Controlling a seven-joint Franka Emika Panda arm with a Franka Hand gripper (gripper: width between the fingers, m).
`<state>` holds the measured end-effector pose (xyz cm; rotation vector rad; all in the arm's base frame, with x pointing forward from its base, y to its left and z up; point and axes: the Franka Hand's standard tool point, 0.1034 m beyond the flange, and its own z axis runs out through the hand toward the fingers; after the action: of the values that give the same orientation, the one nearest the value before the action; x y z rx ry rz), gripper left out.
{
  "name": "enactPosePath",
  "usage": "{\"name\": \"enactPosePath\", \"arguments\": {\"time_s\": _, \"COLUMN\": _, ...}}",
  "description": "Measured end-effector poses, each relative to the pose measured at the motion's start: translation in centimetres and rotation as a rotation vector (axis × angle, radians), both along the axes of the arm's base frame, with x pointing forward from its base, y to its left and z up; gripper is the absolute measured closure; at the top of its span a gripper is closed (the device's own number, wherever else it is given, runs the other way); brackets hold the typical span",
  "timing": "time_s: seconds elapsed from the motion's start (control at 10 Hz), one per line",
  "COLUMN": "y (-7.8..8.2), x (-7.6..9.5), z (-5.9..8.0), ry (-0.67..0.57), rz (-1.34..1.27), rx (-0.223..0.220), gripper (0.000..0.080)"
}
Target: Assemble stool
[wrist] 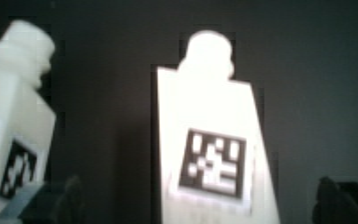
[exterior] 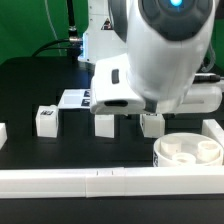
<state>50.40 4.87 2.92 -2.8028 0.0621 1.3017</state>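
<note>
While the gripper [wrist: 195, 194] hangs over one leg [wrist: 208, 130], jaws wide apart and gripping nothing, the exterior view shows three legs [exterior: 104, 124] across the table's [exterior: 30, 80] middle, the seat [exterior: 188, 152] at four o'clock.

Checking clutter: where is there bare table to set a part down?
Bare: the strip between the legs and the front rail, on the exterior view's left of the seat; also behind the leg at that end. Crowded: under the arm, around the other two legs and the seat.
</note>
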Motion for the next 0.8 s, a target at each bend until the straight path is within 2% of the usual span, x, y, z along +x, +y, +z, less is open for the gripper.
{"name": "enactPosePath", "arguments": {"time_s": 0.3, "y": 0.2, "x": -0.6, "z": -1.0, "ry": 0.156, "rz": 0.015, "rx": 0.009, "gripper": 0.015}}
{"name": "enactPosePath", "arguments": {"time_s": 0.5, "y": 0.4, "x": 0.0, "z": -1.3, "ry": 0.124, "rz": 0.014, "rx": 0.01, "gripper": 0.015}}
{"name": "enactPosePath", "arguments": {"time_s": 0.7, "y": 0.6, "x": 0.1, "z": -1.8, "ry": 0.109, "rz": 0.017, "rx": 0.01, "gripper": 0.0409}}
{"name": "enactPosePath", "arguments": {"time_s": 0.8, "y": 0.7, "x": 0.2, "z": -1.9, "ry": 0.102, "rz": 0.018, "rx": 0.01, "gripper": 0.0409}}
